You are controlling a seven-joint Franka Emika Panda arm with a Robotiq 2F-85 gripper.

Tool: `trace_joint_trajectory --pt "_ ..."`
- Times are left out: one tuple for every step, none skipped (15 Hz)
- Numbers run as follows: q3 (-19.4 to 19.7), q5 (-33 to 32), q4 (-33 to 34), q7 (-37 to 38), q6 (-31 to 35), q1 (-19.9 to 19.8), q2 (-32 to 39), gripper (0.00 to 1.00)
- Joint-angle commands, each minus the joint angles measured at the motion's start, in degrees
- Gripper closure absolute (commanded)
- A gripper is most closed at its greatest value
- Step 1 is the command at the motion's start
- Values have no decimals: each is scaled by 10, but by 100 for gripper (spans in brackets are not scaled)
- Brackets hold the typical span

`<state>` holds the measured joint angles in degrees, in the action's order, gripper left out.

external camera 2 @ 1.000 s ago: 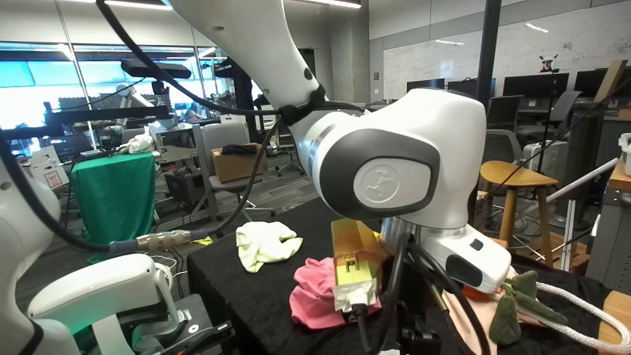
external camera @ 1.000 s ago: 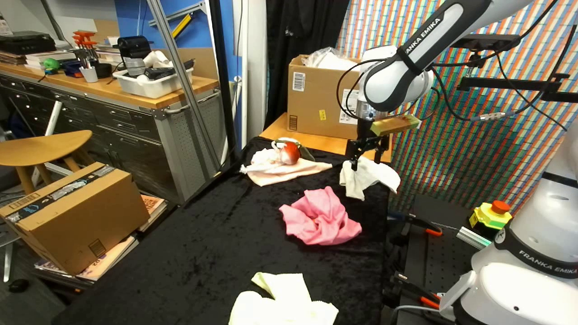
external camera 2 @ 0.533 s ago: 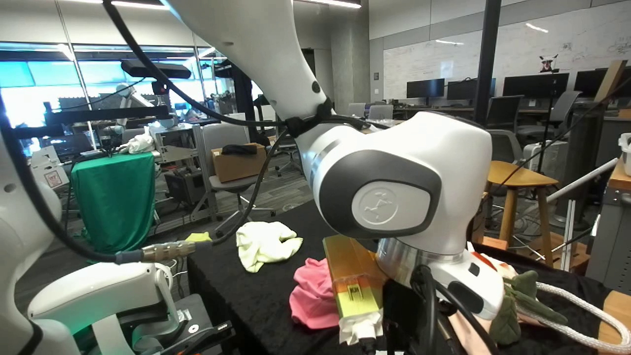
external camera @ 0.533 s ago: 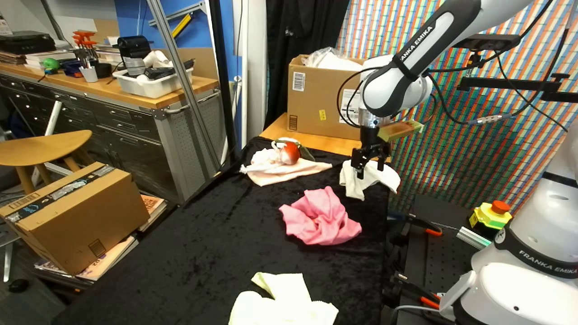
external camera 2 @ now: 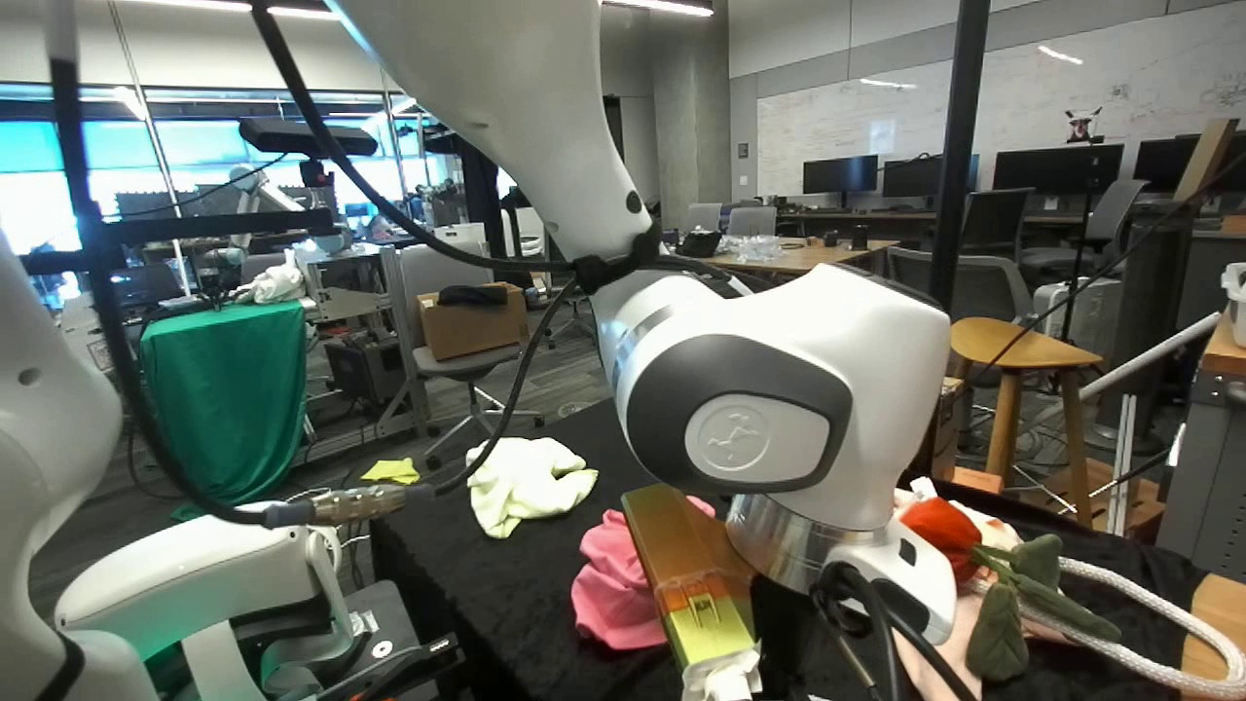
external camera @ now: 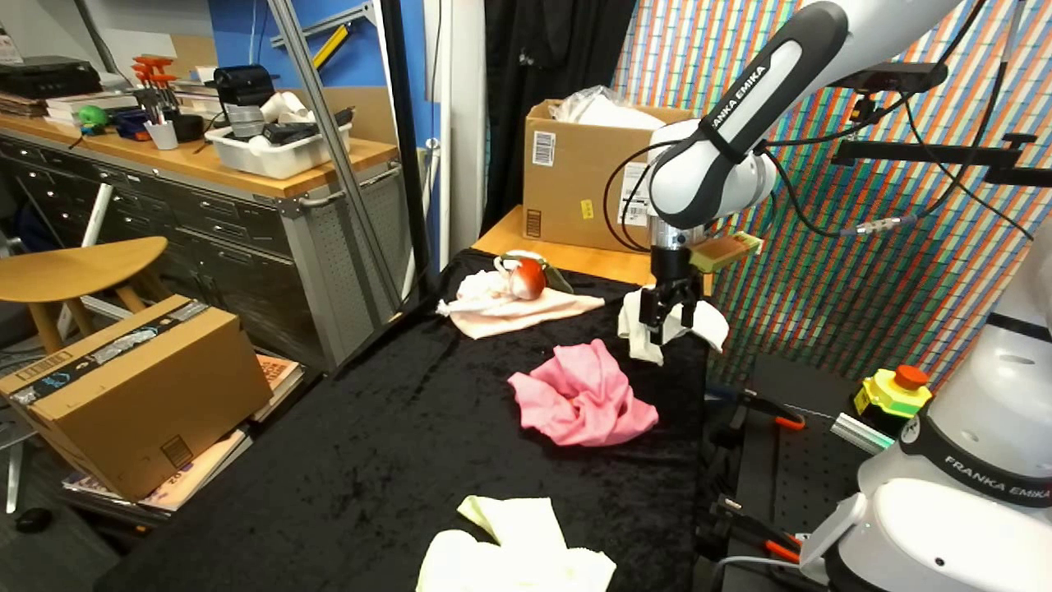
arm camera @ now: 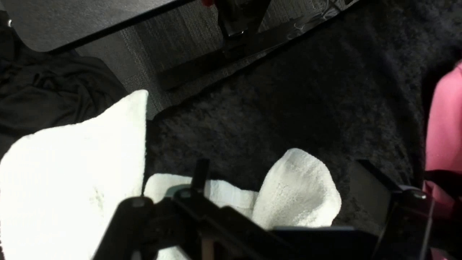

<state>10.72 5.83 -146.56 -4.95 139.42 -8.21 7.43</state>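
A crumpled white cloth (external camera: 714, 324) lies at the far right corner of the black-covered table in an exterior view. My gripper (external camera: 672, 329) points down over it there, fingers apart. From the wrist, one raised fold of the white cloth (arm camera: 294, 191) shows between the fingertips of the open gripper (arm camera: 282, 168); nothing is gripped. Whether the tips touch the cloth I cannot tell. Nearby rests a pink cloth (external camera: 583, 399), seen also at the right edge of the wrist view. In an exterior view the arm fills the middle and the gripper's fingers are out of sight.
A pale yellow cloth (external camera: 518, 551) is at the table's near end. A peach bag (external camera: 518, 319) with a red and white plush piece (external camera: 528, 279) lies at the back. Behind stands a cardboard box (external camera: 575, 181). A red-topped stop button (external camera: 908, 378) sits near the robot base.
Over the last second my gripper has come lower above the white cloth, shifted a little and turned slightly. Its fingers have stayed apart, and the cloths lie where they were.
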Motion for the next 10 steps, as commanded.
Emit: trace_joint_trajectory --pt "-14 33 6 -33 26 -13 9 0" --pt "-16 41 5 -37 38 -14 11 0" --pt "-18 55 5 -43 48 -15 11 0" --pt "-20 69 4 -49 63 -16 12 0" --pt "-22 79 3 -51 78 -17 14 0" --pt "-22 84 3 -49 93 -17 17 0" --pt "-21 85 4 -43 106 -17 20 0" --pt "-18 78 4 -35 119 -16 23 0" --pt "-17 72 3 -30 130 -17 25 0" --pt "-14 65 2 -23 141 -18 25 0"
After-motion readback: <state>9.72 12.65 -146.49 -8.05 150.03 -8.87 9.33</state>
